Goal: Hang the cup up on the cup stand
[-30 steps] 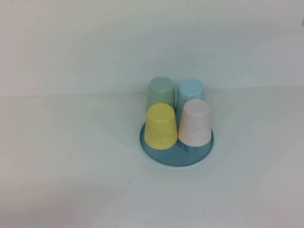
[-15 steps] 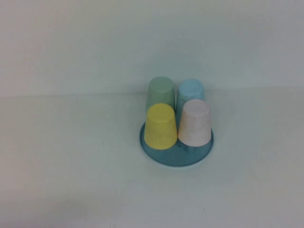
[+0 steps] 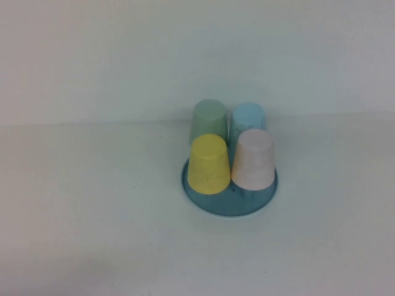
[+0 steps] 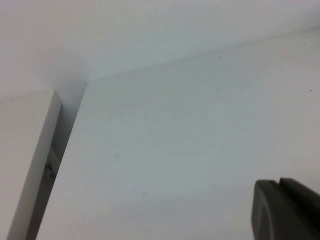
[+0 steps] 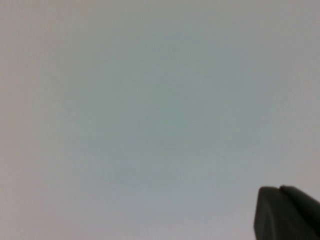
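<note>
The pale pink cup [image 3: 253, 159] stands upside down at the front right of the round teal cup stand [image 3: 213, 205], in the middle of the table in the high view. Its posts are hidden under the cups. Neither arm appears in the high view. My left gripper [image 4: 278, 184] is shut with nothing in it, over bare white table near a corner. My right gripper [image 5: 280, 190] is shut too, empty, over plain white surface.
Three more upturned cups sit on the stand: a yellow cup [image 3: 208, 164] at the front left, a green cup [image 3: 209, 120] behind it and a light blue cup [image 3: 248, 117] at the back right. A table edge with a gap [image 4: 52, 160] shows beside the left gripper.
</note>
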Robot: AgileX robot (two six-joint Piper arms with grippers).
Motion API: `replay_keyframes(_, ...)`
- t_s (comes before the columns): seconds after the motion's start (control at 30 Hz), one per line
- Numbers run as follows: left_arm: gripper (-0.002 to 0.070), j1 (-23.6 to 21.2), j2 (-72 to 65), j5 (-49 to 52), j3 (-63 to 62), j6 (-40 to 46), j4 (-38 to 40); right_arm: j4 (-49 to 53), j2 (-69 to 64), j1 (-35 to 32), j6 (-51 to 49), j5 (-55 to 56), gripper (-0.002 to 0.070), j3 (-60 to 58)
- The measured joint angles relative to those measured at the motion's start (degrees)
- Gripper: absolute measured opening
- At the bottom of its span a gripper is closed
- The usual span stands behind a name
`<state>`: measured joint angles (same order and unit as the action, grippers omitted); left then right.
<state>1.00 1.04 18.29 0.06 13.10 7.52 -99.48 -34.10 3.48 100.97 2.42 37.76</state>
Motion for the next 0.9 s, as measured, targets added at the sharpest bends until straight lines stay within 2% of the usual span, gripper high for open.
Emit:
replay_keyframes(0.17,-0.0001,0.0,0.0,0.0,0.0,0.0,0.0,0.0,14.07,-7.07,-2.75,-1.73,-0.0001,-15.81)
replay_keyframes(0.33,-0.0001,0.0,0.0,0.0,0.0,0.0,0.0,0.0,26.72,-10.41,-3.25,-1.96,-0.0001,-23.77)
replay_keyframes(0.5,-0.0001,0.0,0.0,0.0,0.0,0.0,0.0,0.0,34.13,-11.22,-3.25,-1.35,-0.0001,-25.4)
replay_keyframes(0.9,-0.0001,0.0,0.0,0.0,0.0,0.0,0.0,0.0,34.96,-11.4,2.6,-0.95,-0.0001,-27.18)
